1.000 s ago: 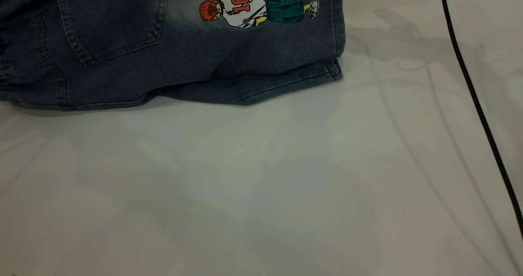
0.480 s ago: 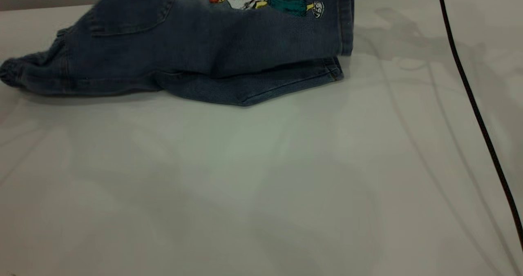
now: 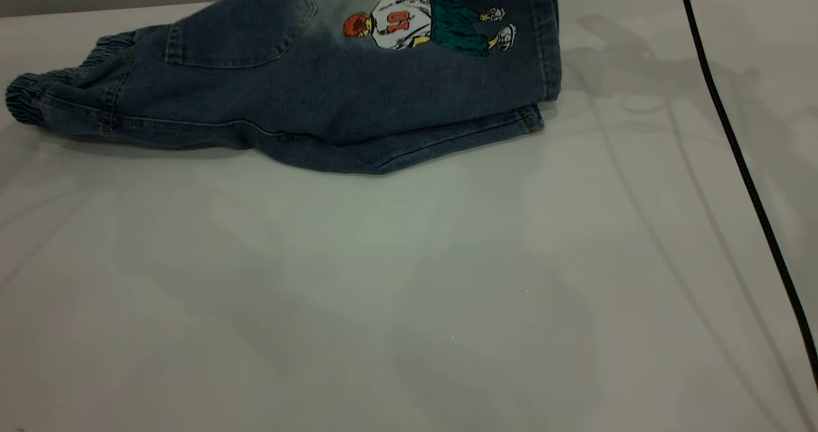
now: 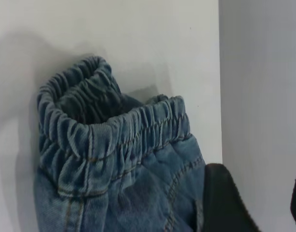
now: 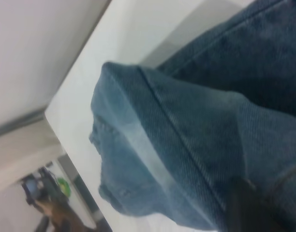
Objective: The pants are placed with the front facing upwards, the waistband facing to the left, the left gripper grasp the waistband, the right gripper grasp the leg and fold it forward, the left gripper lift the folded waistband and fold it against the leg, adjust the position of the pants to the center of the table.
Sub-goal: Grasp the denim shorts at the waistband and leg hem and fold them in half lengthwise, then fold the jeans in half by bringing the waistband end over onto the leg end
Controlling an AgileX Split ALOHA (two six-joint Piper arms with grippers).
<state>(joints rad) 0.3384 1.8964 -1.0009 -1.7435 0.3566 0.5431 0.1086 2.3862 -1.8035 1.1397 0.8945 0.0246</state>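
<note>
The pants [image 3: 319,100] lie folded along the far side of the table [image 3: 409,291], back side up, showing the "10" cartoon print [image 3: 422,26] and a patch pocket [image 3: 243,26]. The gathered waistband [image 3: 32,96] rests at the left end. In the left wrist view the waistband [image 4: 104,135] stands open like a ring, and my left gripper [image 4: 259,203] is open beside it, one black finger [image 4: 220,203] against the denim. In the right wrist view my right gripper [image 5: 249,208] is shut on the leg [image 5: 177,145], whose hem hangs above the table.
A black cable [image 3: 741,157] runs down the right side of the table. The table's edge [image 4: 219,96] lies close to the waistband. A lower leg hem [image 3: 447,135] sticks out under the top layer.
The lifted pants have come down and spread flatter. The waistband end has dropped onto the table at the left, and the print has moved lower in the view.
</note>
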